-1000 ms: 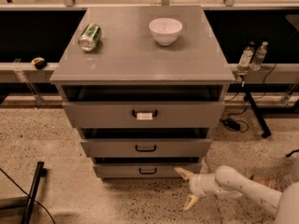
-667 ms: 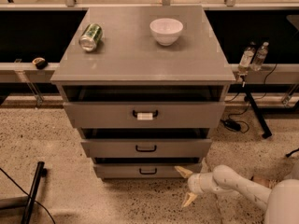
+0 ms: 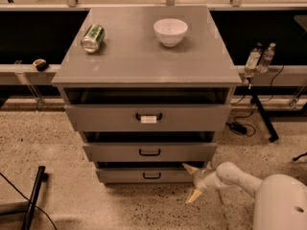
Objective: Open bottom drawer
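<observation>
Speckled floor [image 3: 120,207], grey cabinet [image 3: 134,56]. Gripper [image 3: 192,182] low, right of bottom drawer [image 3: 120,175], fingers spread, empty. Likely lining up for the handle [image 3: 151,176].

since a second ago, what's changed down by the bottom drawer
The gripper has crept slightly down, toward the right end of the bottom drawer, with its jaws spread open and holding nothing. Whether it touches the drawer cannot be told. Nothing was taken hold of or let go. The drawer, its loop handle, the can and the bowl stayed put.
</observation>
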`<state>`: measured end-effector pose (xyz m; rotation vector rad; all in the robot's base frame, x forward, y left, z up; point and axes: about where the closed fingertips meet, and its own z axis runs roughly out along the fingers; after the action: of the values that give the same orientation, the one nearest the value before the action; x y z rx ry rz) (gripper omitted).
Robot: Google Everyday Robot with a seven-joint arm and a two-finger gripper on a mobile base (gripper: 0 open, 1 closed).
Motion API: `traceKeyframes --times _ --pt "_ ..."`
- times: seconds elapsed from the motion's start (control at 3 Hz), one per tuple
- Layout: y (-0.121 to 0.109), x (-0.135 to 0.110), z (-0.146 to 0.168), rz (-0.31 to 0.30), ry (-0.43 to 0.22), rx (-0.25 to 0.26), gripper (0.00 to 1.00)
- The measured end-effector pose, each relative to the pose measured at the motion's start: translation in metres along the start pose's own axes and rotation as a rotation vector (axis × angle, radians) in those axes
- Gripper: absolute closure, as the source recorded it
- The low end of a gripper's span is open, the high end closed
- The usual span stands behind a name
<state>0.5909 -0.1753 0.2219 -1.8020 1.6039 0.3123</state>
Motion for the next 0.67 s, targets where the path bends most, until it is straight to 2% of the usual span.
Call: traceKeyframes --times 0.33,0.67 --pt "-0.016 0.013 0.008 0.046 0.017 -0.003 0.0" --pt "-0.026 0.019 0.019 0.063 0.045 -0.015 0.0"
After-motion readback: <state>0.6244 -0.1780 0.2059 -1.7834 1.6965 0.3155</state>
